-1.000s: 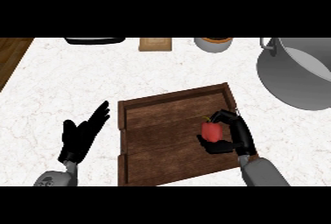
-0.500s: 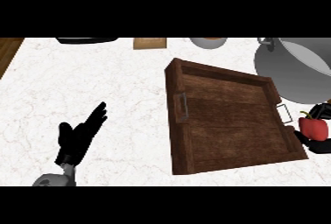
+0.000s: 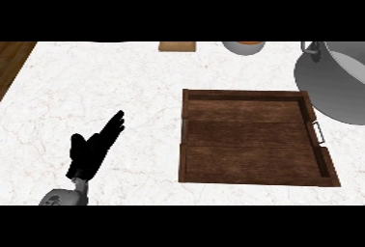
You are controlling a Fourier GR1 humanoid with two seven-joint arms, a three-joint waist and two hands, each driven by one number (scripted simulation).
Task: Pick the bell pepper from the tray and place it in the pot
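While the left hand (image 3: 91, 150) rests on the white bench (image 3: 107, 82) at lower left, fingers straight and spread, the wooden tray (image 3: 187, 140) sits right of it, nothing inside. Pot (image 3: 335, 87) touches the tray's top-right corner, cut off by the frame. Pepper and right hand: not visible.

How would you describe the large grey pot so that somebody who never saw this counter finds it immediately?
Start from the white marble counter and find the dark brown wooden tray on it. Just past the tray's upper right corner stands the large grey metal pot, cut off by the view's right edge. It is much bigger than the small bowl at the counter's far edge.
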